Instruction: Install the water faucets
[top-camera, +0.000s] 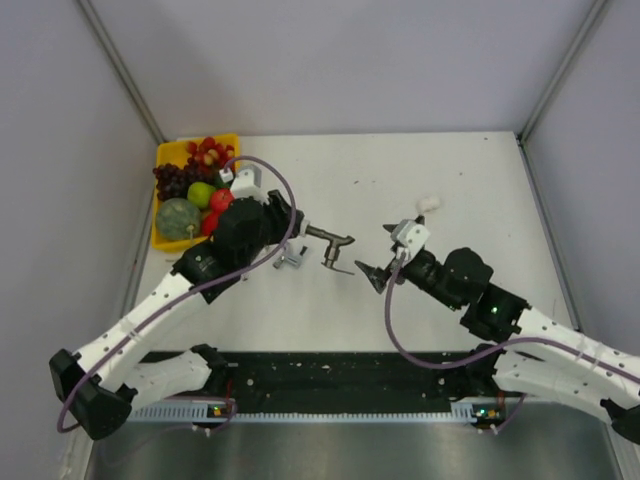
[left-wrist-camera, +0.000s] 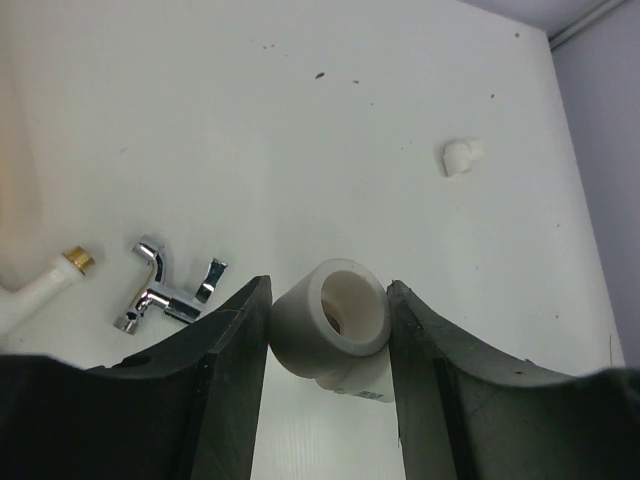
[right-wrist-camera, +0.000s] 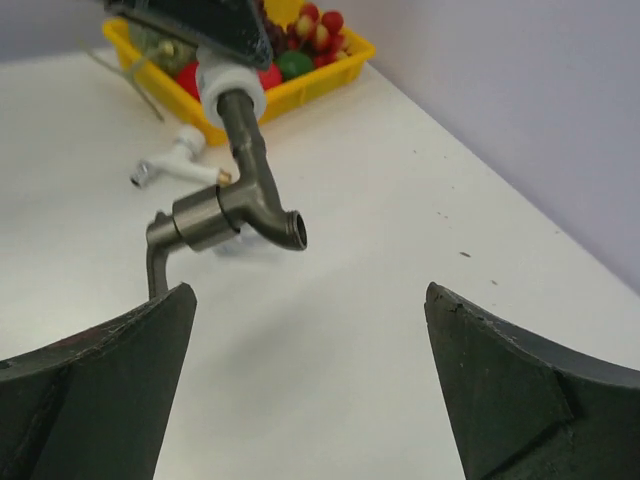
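Note:
My left gripper (top-camera: 300, 229) is shut on a white plastic fitting (left-wrist-camera: 335, 325). The dark grey faucet (top-camera: 331, 246) sticks out of that fitting (right-wrist-camera: 232, 85) above the table, and shows close up in the right wrist view (right-wrist-camera: 235, 205). My right gripper (top-camera: 372, 272) is open and empty just right of it, jaws wide apart (right-wrist-camera: 308, 292). The faucet's lever handle hangs by its left finger (right-wrist-camera: 120, 380). The silvery faucet (left-wrist-camera: 165, 290) and the white-bodied faucet (left-wrist-camera: 40, 290) lie on the table below my left gripper. A second small white fitting (left-wrist-camera: 460, 157) lies farther off.
A yellow tray (top-camera: 167, 153) of toy fruit stands at the back left, behind my left arm, and also shows in the right wrist view (right-wrist-camera: 310, 82). Grey walls close in the white table on three sides. The small white fitting (top-camera: 428, 204) lies beyond my right gripper.

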